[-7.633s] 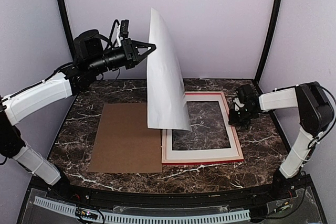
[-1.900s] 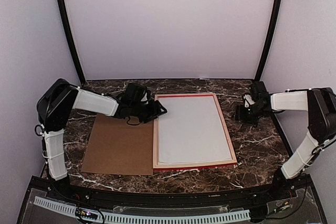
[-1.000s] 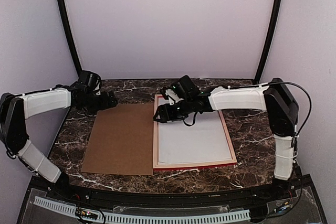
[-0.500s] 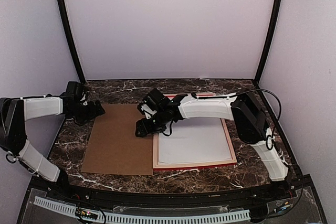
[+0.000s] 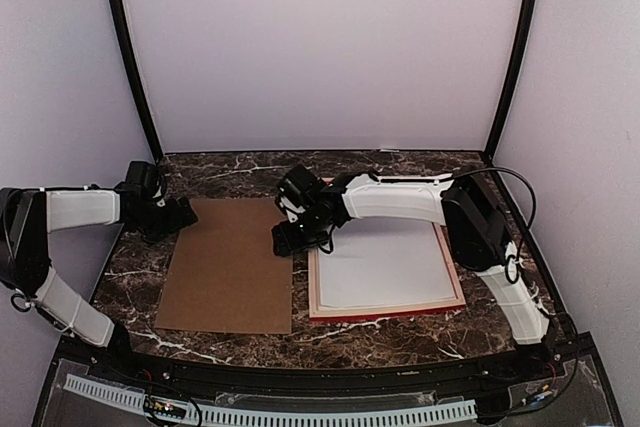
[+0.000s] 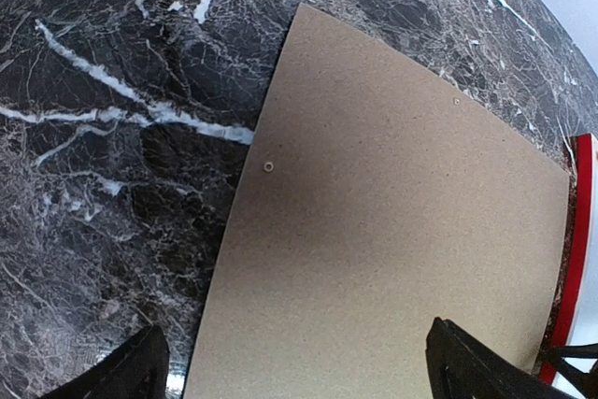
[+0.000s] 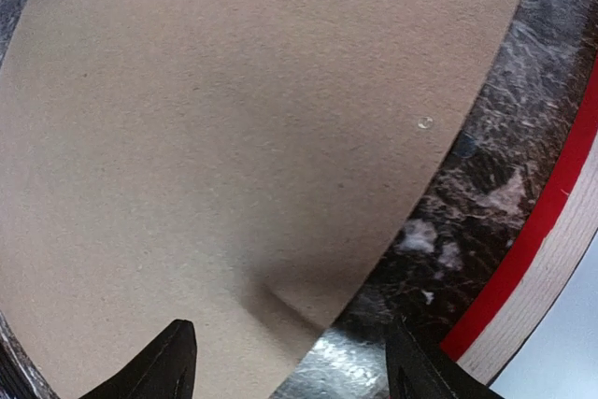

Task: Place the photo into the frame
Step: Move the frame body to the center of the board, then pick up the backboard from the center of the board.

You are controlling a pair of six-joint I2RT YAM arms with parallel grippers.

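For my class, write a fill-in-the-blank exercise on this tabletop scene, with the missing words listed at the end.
In the top view, the brown backing board lies to the ___ of the frame.
The frame's near rail is coloured ___.
The photo lying in the frame shows its plain ___ back.
The left gripper and the right gripper both have their jaws ___.
Missing words: left; red; white; open.

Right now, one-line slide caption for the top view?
Photo lies white side up in the frame; open left tool and open right tool near the brown board, at its far corners.
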